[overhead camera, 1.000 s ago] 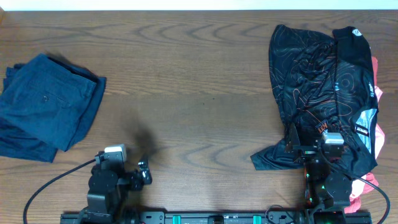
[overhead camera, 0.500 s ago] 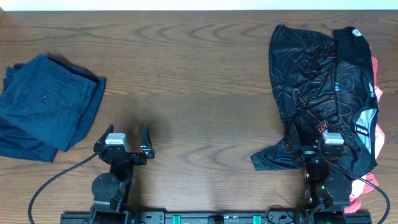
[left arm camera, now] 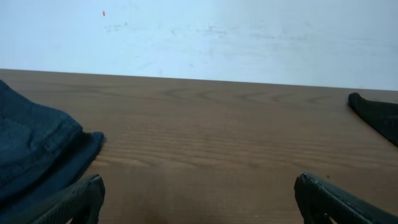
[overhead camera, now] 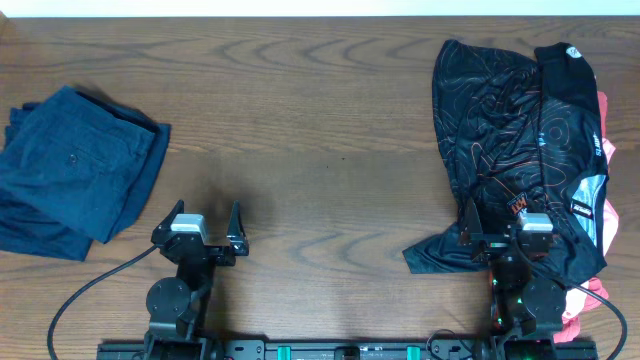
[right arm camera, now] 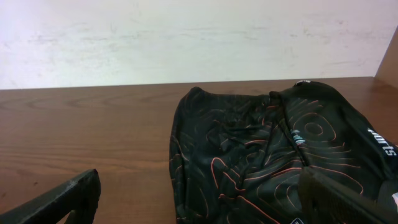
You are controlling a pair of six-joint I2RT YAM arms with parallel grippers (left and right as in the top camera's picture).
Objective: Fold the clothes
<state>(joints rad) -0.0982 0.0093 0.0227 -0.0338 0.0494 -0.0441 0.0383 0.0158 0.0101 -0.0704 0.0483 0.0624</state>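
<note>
Wooden table (overhead camera: 330, 150), left arm (overhead camera: 176, 296) and right arm (overhead camera: 528, 296) tucked at near edge, both jaws spread, empty

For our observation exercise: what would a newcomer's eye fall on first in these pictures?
The crumpled black garment with orange contour lines, heaped at the right of the table over a pink cloth. Then the folded navy trousers at the far left.

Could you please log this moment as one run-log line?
left hand: open, empty | right hand: open, empty, at edge of black shirt | blue trousers: far left
</note>
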